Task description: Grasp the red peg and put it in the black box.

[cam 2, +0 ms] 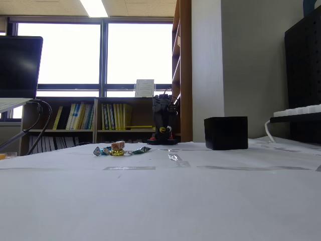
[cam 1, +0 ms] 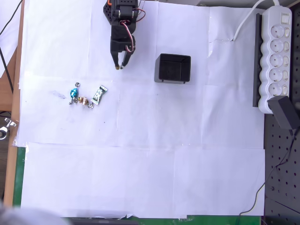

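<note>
Reaching arm: comes in from the 12 o'clock edge of the overhead view, tool (cam 1: 120,66) pointing down toward the table (cam 1: 140,178).
Tool: narrow, its fingers a small gap apart with nothing seen between them.
Black box (cam 1: 172,68): upright on the table at 3 o'clock from the tool, near it, open side up, dark inside.
Red peg: too small to pick out with certainty.
Candies: blue candy (cam 1: 74,92) and green-and-white candy (cam 1: 99,93) lie at 7 o'clock from the tool, well apart from the box.
Power strip (cam 1: 276,56): white, along the 3 o'clock edge.
</note>
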